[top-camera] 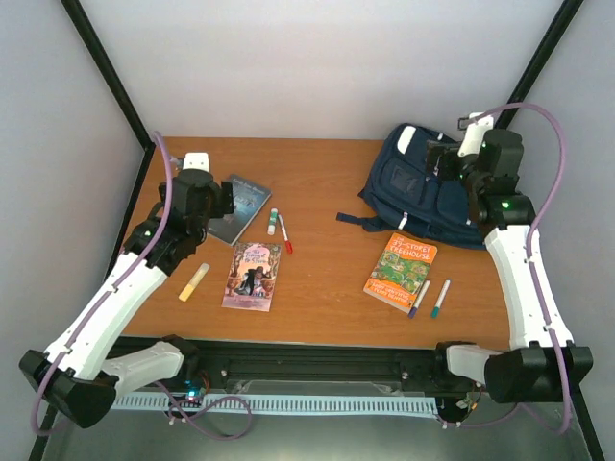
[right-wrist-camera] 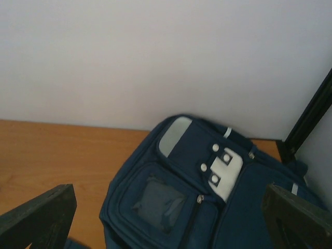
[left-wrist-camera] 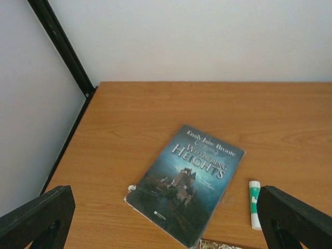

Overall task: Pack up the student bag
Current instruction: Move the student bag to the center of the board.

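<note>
While every loose item is lying outside the student bag [top-camera: 428, 192], both arms are hovering over separate targets.

Top view: the bag is lying flat at the far right of the table [top-camera: 327, 173], one strap [top-camera: 360, 220] trailing left. The right gripper [top-camera: 434, 159] is hanging over the bag's far end, jaws wide apart and empty. The left gripper [top-camera: 229, 200] is hanging over the dark book [top-camera: 248, 202] at far left, jaws likewise apart, gripping nothing. Between them are lying a pink book [top-camera: 252, 276], orange book [top-camera: 401, 269], glue stick [top-camera: 273, 222], red marker [top-camera: 285, 235], yellow highlighter [top-camera: 193, 281] and two pens [top-camera: 420, 299].

Left wrist view: fingers [left-wrist-camera: 36, 220] are framing the dark book from above. Judgement: a thin book lying flat is offering no edge; tipping a corner up first looks wiser.

Right wrist view: fingers [right-wrist-camera: 39, 218] are framing the front pockets [right-wrist-camera: 155, 202]. Judgement: the main zip needs opening first, one arm pinning fabric while the other is pulling.

Unclear: the main opening is not showing, the bag's near end is being cut off, and a small white thing [left-wrist-camera: 132, 187] at the book's left corner is defying identification.
</note>
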Action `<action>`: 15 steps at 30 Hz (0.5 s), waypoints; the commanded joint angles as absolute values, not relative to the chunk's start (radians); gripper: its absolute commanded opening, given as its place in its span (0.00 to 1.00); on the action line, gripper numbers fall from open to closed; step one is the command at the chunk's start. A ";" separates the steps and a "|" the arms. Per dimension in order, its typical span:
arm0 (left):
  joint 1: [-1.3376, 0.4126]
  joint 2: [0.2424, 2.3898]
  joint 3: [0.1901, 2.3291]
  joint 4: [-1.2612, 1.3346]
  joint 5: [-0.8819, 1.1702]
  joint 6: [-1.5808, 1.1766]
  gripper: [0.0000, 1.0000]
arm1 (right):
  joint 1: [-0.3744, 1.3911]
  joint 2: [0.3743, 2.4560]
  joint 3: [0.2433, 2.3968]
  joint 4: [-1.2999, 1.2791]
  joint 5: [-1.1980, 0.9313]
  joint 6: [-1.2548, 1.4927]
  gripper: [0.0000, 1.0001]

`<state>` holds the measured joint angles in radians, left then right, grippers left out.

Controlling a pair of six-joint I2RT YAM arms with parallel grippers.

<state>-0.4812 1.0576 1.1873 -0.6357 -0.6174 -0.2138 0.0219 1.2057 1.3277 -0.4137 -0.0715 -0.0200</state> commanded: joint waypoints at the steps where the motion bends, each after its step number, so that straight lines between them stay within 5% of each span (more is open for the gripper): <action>1: -0.447 1.069 1.133 -0.562 -0.505 -0.230 0.99 | 0.011 1.243 1.280 -0.403 -0.113 -0.063 1.00; 15: -0.377 1.207 1.046 -0.500 -0.116 -0.309 1.00 | -0.006 1.540 1.291 -0.587 -0.212 -0.339 0.95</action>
<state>-0.3977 1.1694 1.0367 -0.5407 -0.2924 -0.2596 0.0074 1.4887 1.2835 -0.5217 -0.1715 -0.2321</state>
